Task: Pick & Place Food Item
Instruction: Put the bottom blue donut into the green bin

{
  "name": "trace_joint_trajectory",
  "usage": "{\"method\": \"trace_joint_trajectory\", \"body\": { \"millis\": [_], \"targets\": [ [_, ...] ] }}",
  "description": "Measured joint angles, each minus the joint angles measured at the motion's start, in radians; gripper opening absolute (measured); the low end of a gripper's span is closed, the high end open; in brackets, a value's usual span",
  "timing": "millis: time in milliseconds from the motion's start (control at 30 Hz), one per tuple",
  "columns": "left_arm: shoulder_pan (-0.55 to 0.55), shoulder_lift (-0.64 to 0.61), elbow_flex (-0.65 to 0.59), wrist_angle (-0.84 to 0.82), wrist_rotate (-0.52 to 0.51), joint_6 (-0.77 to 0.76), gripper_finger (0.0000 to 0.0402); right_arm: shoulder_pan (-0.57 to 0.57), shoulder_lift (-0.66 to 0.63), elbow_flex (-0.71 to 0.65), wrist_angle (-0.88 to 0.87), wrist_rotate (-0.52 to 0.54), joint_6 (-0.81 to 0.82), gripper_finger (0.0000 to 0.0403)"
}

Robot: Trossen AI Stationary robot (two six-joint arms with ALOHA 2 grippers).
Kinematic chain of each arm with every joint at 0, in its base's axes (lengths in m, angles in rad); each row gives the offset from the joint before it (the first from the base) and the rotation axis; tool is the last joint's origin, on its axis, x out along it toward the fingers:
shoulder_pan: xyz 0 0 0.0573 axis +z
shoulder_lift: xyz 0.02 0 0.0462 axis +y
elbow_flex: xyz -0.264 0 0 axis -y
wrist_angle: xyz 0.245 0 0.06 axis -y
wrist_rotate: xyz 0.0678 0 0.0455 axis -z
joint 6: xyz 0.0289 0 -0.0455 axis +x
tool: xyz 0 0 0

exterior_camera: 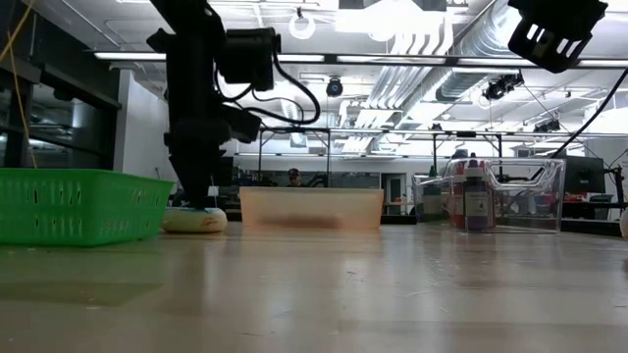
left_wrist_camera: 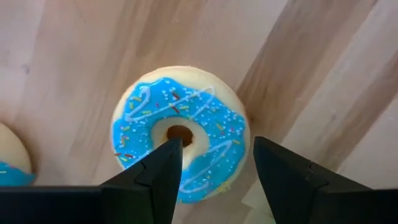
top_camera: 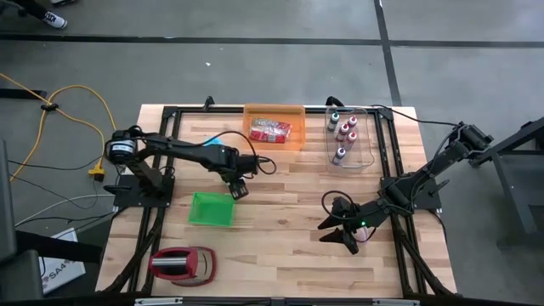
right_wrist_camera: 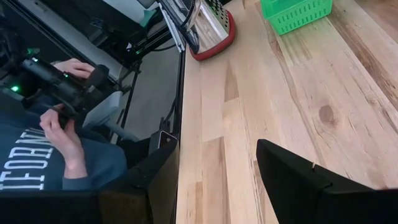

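Doughnut Lined Up Between Robot's Fingers

Doughnut [left_wrist_camera: 180, 132] with blue icing and sprinkles lies flat on the wooden counter [top_camera: 289, 212] as the left gripper [top_camera: 237, 188] hangs directly over it, near the centre of the counter at about the 10 o'clock side. Its dark fingers [left_wrist_camera: 163, 167] stand parted and hold nothing: one tip sits over the doughnut's hole, the other just outside its rim at 3 o'clock, a stance that looks chosen to pinch one side of the ring. A second iced doughnut [left_wrist_camera: 11, 157] shows at the edge of the wrist view, at 9 o'clock from the first.

A green basket [top_camera: 211, 209] waits just beside the gripper at 7 o'clock, probably the drop point, though the pictures do not settle that. An orange bin [top_camera: 274, 126] with a packet inside sits at 12 o'clock on the counter, a clear tray of small bottles [top_camera: 347, 136] at 1 o'clock, and a red-rimmed grater [top_camera: 182, 263] at 7 o'clock.

The right gripper [top_camera: 342, 228] waits raised at 5 o'clock, fingers apart and empty. Beyond the counter edge a person in a dark sweatshirt [right_wrist_camera: 37, 165] grips a control handle. Behind lies a workshop with exposed ducts, strip lights and a grey floor trailing a yellow cable [top_camera: 64, 102].
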Motion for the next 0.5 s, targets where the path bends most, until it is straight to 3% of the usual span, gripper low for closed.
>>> {"method": "trace_joint_trajectory", "body": {
  "millis": [500],
  "targets": [
    [0.004, 0.056, 0.001, 0.011, -0.010, 0.000, 0.0191, 0.000, 0.000, 0.000, 0.002, 0.000, 0.000, 0.0204]
  ]
}}
